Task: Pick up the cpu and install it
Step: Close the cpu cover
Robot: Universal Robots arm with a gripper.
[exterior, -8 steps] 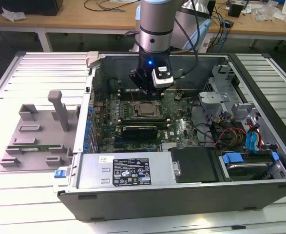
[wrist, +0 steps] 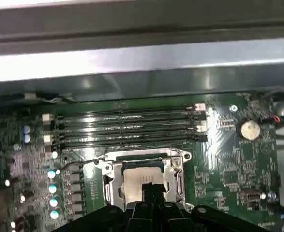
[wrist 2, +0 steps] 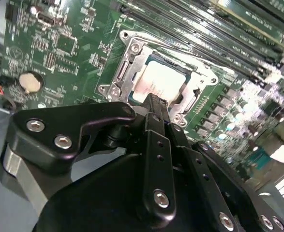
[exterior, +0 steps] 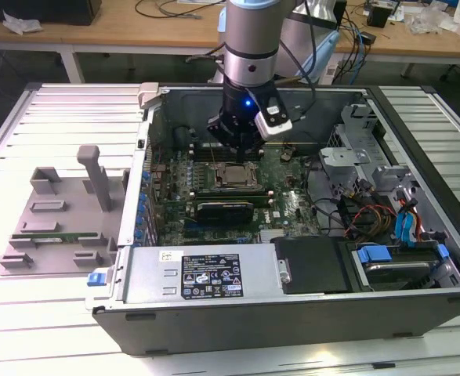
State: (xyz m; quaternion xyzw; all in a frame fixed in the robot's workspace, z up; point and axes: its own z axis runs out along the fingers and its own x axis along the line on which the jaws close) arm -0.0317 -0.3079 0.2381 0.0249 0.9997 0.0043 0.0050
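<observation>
Plainly, the small flat square cpu with its silver-grey metal top plate (wrist 2: 163, 79) lies level inside the silver steel-framed socket (wrist 2: 127, 63) on the green motherboard (wrist 2: 74, 48). The socket sits near the middle of the board, just beside the rows of long black memory slots (wrist: 127, 128). The board itself lies flat in the open grey computer case (exterior: 418, 117). The black two-fingered gripper (wrist 2: 155, 100) hangs straight above the chip, so the cpu lies directly below its tips, towards the chip's edge that faces away from the memory slots. Being square, the chip shows no long axis. In both wrist views the fingers are drawn together into one narrow point with nothing held between them. Whether that point presses on the top plate or hangs just clear of it cannot be told.
</observation>
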